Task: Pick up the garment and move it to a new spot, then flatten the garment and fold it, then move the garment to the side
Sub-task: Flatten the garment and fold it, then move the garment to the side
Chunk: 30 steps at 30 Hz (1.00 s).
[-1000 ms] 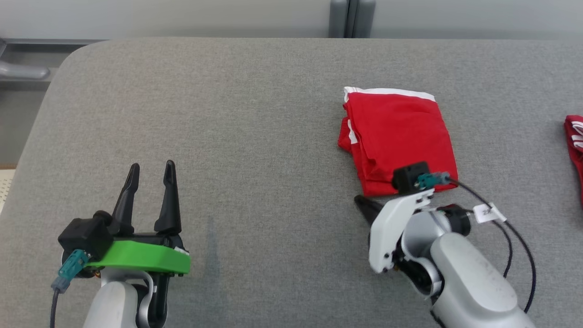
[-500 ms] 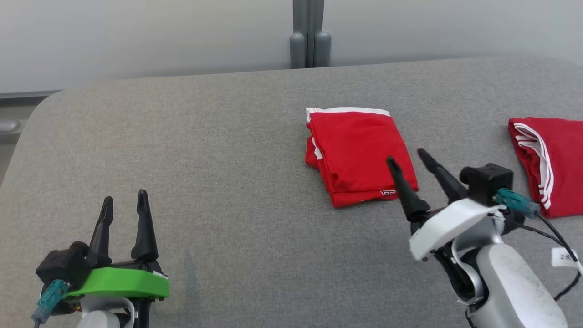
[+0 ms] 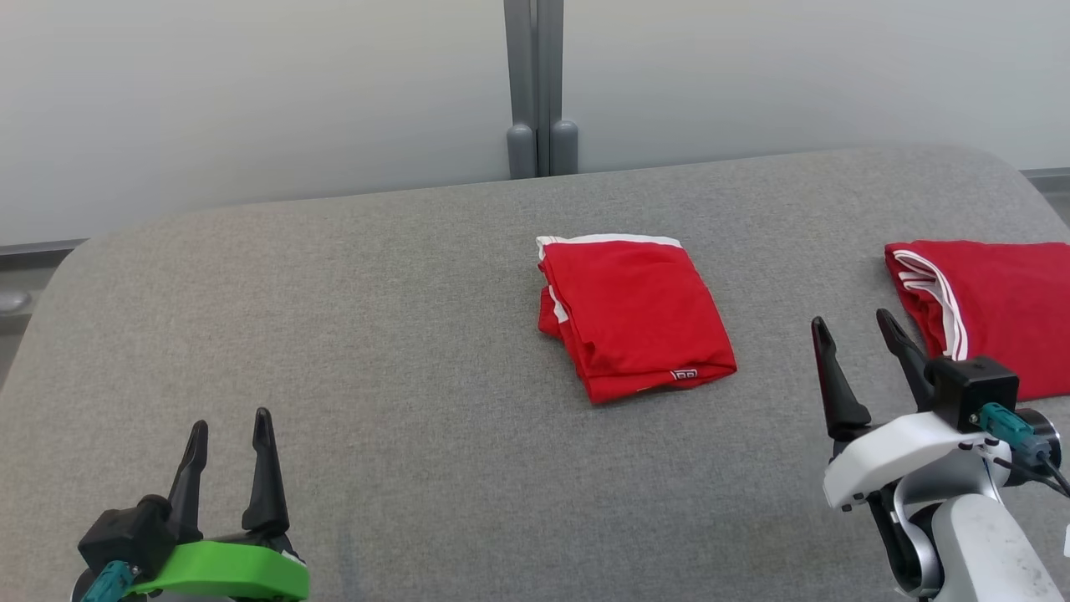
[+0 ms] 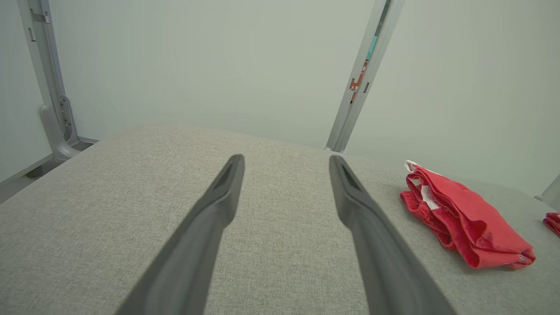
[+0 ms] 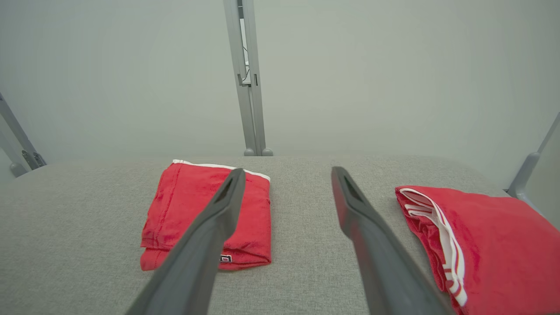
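Observation:
A folded red garment (image 3: 637, 314) with white trim lies flat on the grey padded table (image 3: 401, 334), right of centre; it also shows as the garment (image 4: 463, 218) in the left wrist view and the garment (image 5: 205, 214) in the right wrist view. My right gripper (image 3: 857, 333) stands open and empty at the lower right, apart from the garment, between it and a second red piece. My left gripper (image 3: 227, 422) stands open and empty at the lower left, far from the garment. Its fingers frame bare fabric, as do the right gripper (image 5: 284, 175) and left gripper (image 4: 286, 159) in their own views.
A second folded red garment with white stripes (image 3: 986, 309) lies at the table's right edge, close beside my right gripper; it also appears as the striped garment (image 5: 477, 245). A grey post (image 3: 539, 92) stands behind the table against a pale wall.
My right gripper let go of the folded garment's near edge, opened and drew back to the right. The head camera tilted up, so the whole picture shifted. The left arm moved slightly.

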Motion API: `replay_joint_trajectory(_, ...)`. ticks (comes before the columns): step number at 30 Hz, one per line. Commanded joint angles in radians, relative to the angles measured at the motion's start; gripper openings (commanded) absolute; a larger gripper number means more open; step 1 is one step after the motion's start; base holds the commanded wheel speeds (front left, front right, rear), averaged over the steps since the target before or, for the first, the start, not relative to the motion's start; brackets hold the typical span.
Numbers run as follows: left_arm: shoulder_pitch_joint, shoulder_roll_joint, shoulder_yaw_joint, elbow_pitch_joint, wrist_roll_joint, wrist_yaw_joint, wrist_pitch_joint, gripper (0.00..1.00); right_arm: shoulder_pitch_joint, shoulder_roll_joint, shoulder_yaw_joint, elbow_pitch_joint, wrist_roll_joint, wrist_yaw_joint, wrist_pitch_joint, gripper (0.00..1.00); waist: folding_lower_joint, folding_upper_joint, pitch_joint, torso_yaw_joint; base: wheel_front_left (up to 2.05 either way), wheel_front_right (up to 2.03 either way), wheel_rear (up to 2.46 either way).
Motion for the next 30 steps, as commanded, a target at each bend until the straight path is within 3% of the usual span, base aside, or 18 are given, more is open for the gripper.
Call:
replay_joint_trajectory(1, 0.015, 0.008, 0.000, -0.001, 0.010, -0.002, 0.000, 1.00, 0.017, -0.003, 0.004, 0.012, -0.005, -0.001, -0.011, 1.00, 0.0000, 0.0000, -0.002, -0.002, 0.00, 0.00, 0.00)
replay_joint_trajectory(21, -0.026, 0.014, -0.016, 0.017, 0.029, -0.002, 0.000, 1.00, -0.035, -0.024, 0.053, 0.113, 0.039, -0.001, -0.046, 1.00, 0.0000, 0.0000, 0.016, 0.008, 0.00, 0.00, 0.00)
replay_joint_trajectory(30, -0.037, 0.005, -0.013, 0.000, 0.034, -0.002, 0.000, 1.00, -0.145, -0.036, 0.089, 0.129, 0.087, -0.001, 0.055, 1.00, 0.0000, 0.0000, 0.048, 0.016, 0.00, 0.00, 0.00)
